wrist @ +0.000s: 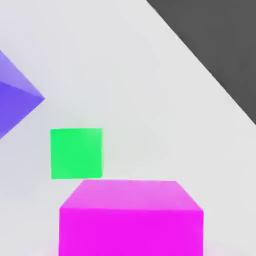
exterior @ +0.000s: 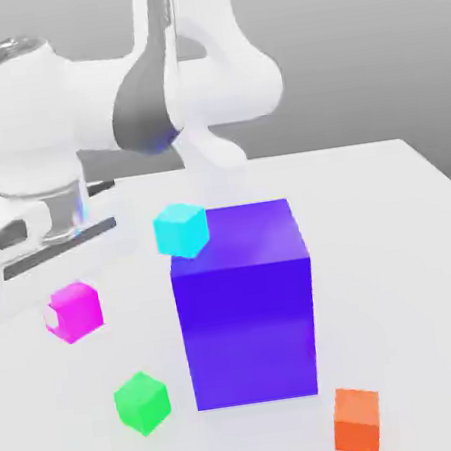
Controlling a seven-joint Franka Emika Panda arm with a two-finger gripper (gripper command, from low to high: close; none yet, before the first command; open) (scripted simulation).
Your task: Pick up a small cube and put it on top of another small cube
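The small magenta-pink cube (exterior: 78,309) (wrist: 131,217) sits between the fingers of my gripper (exterior: 70,314), which is shut on it. A pale fingertip (exterior: 52,317) shows against the cube's side toward the exterior view's left. The cube looms large in the hand view and seems to be held a little above the table. The small bright green cube (exterior: 142,402) (wrist: 76,153) rests on the white table, nearer the front than the magenta cube and slightly toward the exterior view's right. The two cubes are apart.
A big purple-blue block (exterior: 246,307) (wrist: 12,100) stands at mid-table, right of both cubes in the exterior view. A cyan cube (exterior: 181,230) sits by its upper left corner. An orange cube (exterior: 357,419) lies at the front right. The table's edge (wrist: 200,60) shows in the hand view.
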